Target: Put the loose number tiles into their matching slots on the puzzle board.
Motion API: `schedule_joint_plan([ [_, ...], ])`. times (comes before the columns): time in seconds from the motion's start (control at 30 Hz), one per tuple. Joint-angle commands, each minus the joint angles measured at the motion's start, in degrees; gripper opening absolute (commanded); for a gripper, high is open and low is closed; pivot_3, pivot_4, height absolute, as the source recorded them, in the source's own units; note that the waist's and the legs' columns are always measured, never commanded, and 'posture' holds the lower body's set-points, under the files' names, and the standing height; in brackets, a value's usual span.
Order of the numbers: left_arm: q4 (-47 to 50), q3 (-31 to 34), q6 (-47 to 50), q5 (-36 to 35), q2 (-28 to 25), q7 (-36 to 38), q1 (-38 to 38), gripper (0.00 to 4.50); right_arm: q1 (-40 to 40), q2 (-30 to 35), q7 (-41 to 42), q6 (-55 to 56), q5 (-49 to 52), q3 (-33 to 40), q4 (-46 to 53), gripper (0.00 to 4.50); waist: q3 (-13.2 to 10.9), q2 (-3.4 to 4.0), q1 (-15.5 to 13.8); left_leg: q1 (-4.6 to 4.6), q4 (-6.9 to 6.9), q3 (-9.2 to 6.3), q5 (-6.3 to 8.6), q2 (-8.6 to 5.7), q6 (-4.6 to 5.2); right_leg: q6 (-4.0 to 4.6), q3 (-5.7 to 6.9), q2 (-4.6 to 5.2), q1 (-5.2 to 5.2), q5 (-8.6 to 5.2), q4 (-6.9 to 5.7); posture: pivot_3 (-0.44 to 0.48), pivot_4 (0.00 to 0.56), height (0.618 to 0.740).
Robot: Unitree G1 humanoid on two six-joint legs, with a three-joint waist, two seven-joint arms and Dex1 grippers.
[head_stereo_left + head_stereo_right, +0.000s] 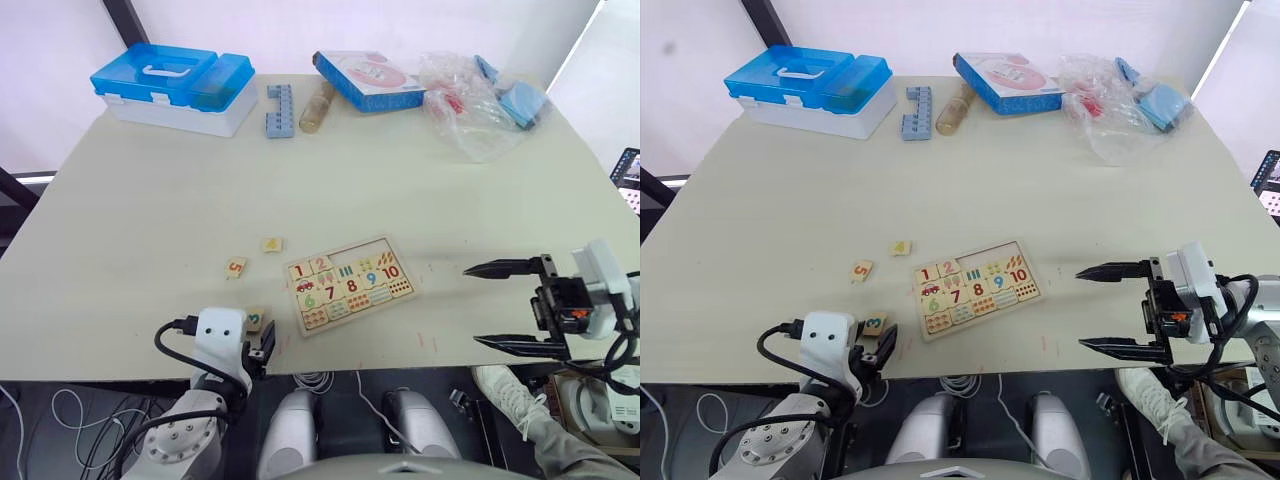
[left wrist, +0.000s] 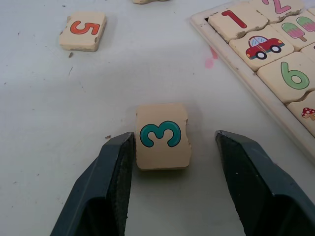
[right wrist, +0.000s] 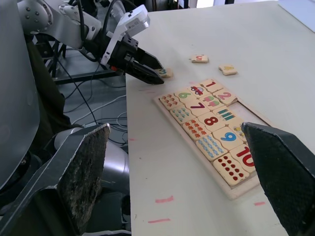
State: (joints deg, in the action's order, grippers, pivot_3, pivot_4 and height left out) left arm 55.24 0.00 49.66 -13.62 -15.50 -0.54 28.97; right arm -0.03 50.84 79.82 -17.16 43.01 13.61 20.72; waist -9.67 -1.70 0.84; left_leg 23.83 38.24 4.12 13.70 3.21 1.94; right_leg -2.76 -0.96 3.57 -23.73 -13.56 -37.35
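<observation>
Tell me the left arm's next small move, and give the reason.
Probably close on the pale wooden square tile with the green 3. The left gripper has its jaws open on either side of that tile, one finger nearly touching its edge, the tile flat on the table. The pale wooden puzzle board lies just beside it.

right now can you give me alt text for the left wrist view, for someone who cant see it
The left gripper hangs open over a pale table, its two black fingers either side of a loose wooden green 3 tile without gripping it. A red 5 tile lies farther off, and a corner of the puzzle board shows 1, 6 and a red car seated.
</observation>
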Motion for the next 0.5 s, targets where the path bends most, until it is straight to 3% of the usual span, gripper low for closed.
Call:
schedule_joint_plan([
  [0.03,2.1,0.0,1.1,0.4,1.0,-0.4,1.2,2.77,0.4,0.4,0.2,0.2,0.9,1.8,1.8,4.50,0.0,0.00,0.0,0.00,0.00,0.01,0.00,0.00,0.01,0.00,0.00,0.00,0.00,0.00,0.01,0.000,0.150,0.740],
  [0.23,2.3,0.7,1.4,0.4,1.5,-0.8,1.6,2.77,1.0,-0.2,-0.1,0.7,0.8,1.8,2.2,4.50,0.0,0.01,0.0,0.00,0.00,0.02,0.02,0.00,0.02,-0.01,-0.02,0.00,0.00,0.01,0.05,0.000,0.150,0.740],
  [0.27,2.3,0.8,1.4,0.4,1.6,-0.9,1.6,2.33,1.1,-0.3,-0.1,0.9,0.8,1.8,2.2,4.50,0.0,0.02,0.1,0.00,0.00,0.03,0.02,0.00,0.03,-0.01,-0.02,0.00,0.00,0.01,0.05,0.000,0.150,0.740],
  [0.33,2.1,1.1,1.3,0.4,1.7,-0.7,1.5,2.04,1.2,-0.7,-0.2,1.4,0.7,1.8,2.3,4.50,0.0,0.03,0.1,0.00,0.00,0.04,0.02,0.00,0.03,-0.02,-0.04,0.00,0.00,0.01,0.05,0.000,0.150,0.740],
  [0.43,1.6,1.9,0.5,0.1,1.2,0.2,0.8,0.93,1.2,-1.7,-0.4,2.7,0.2,1.7,2.2,4.50,0.0,0.04,0.1,0.00,0.00,0.05,0.03,-0.01,0.04,-0.02,-0.06,0.00,0.00,0.01,0.07,0.000,0.150,0.740],
  [0.5,1.4,3.0,-0.4,-0.4,0.3,1.7,0.4,0.93,1.1,-2.2,-0.7,3.3,-0.2,1.4,2.1,4.50,0.0,0.04,0.1,0.00,0.00,0.05,0.03,-0.01,0.04,-0.02,-0.05,0.00,0.00,0.01,0.07,0.000,0.150,0.740],
])
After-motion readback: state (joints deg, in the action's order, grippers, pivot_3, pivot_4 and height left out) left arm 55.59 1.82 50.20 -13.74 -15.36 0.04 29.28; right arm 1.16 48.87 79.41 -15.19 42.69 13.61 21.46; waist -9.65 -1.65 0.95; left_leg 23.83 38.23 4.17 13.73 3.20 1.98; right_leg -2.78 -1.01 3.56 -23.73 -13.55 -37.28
